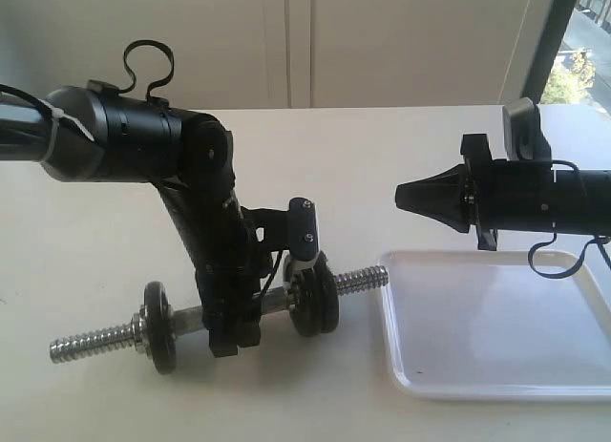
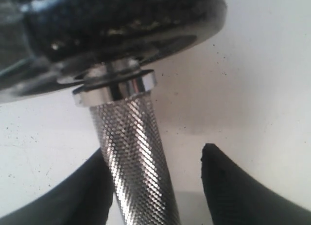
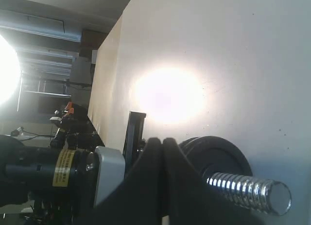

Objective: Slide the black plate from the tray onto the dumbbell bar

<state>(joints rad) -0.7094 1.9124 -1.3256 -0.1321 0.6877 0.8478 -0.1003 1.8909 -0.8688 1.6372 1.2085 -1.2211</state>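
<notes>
your left gripper [image 1: 236, 343] stands part open astride the knurled middle of the dumbbell bar [image 1: 95, 345] and has hold of nothing; in the left wrist view one finger [image 2: 87, 191] looks to be touching the knurling while the other stands apart from it. the black plate [image 1: 323, 297] is off the tray [image 1: 496, 392] and sits on the bar's end nearest the tray, close against the inner disc [image 1: 304, 299], with the threaded tip poking out past it. your right gripper [image 1: 409, 196] is shut and empty, hovering above the tray's edge nearest the bar. this reads as nearly done: lift the left arm straight up so the touching finger can't roll the bar on the table [image 1: 401, 136], and hold the right arm clear of the threaded tip
</notes>
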